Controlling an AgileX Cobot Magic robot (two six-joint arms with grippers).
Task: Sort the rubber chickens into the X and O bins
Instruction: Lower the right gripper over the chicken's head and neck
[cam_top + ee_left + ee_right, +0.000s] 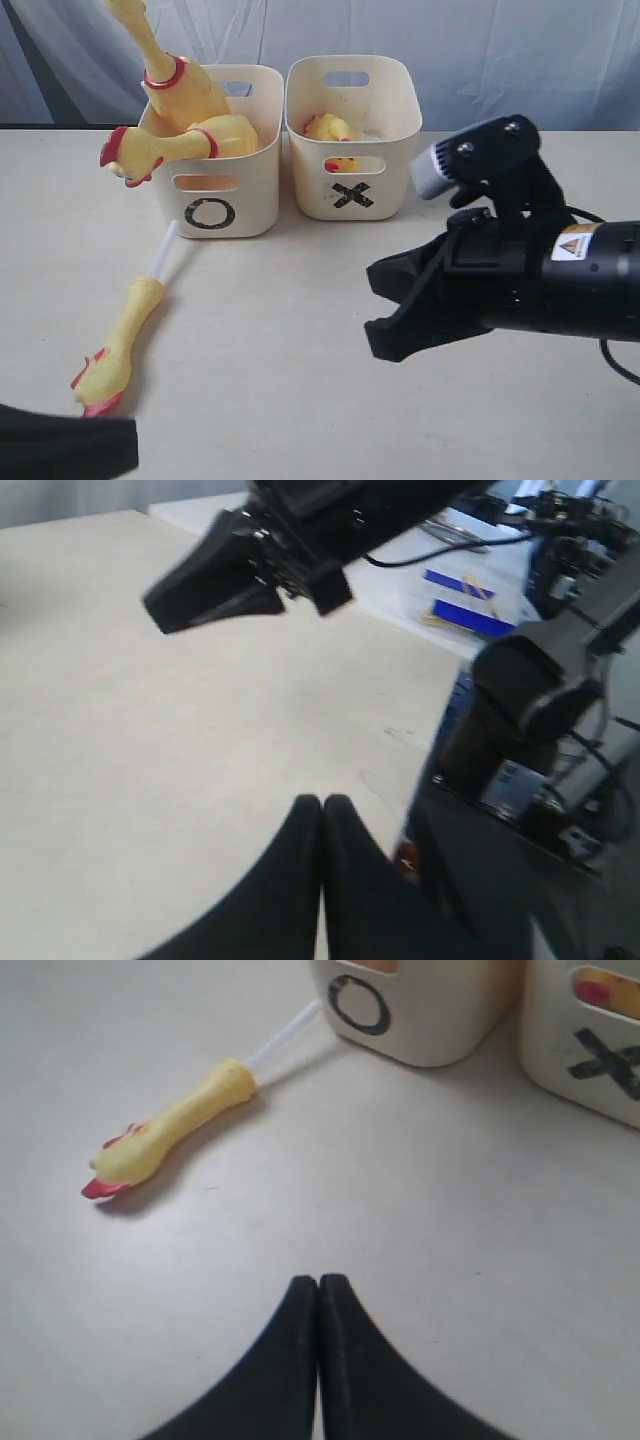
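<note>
Both the left gripper (322,802) and right gripper (319,1285) hover with fingers pressed together while the thin chicken (118,340) lies on the table (300,400), its white tube (165,247) pointing at the O bin (250,190), where a slim, rounded body could slip a hasty pinch.

I list: chickens (185,100) yellow, red combs, feet, neck rings; thin chicken (125,335) with white tube (163,250). O bin (250,190) and X bin (385,185) cream, letters black. Bench (300,400) beige. Fingers (290,1360) black.
</note>
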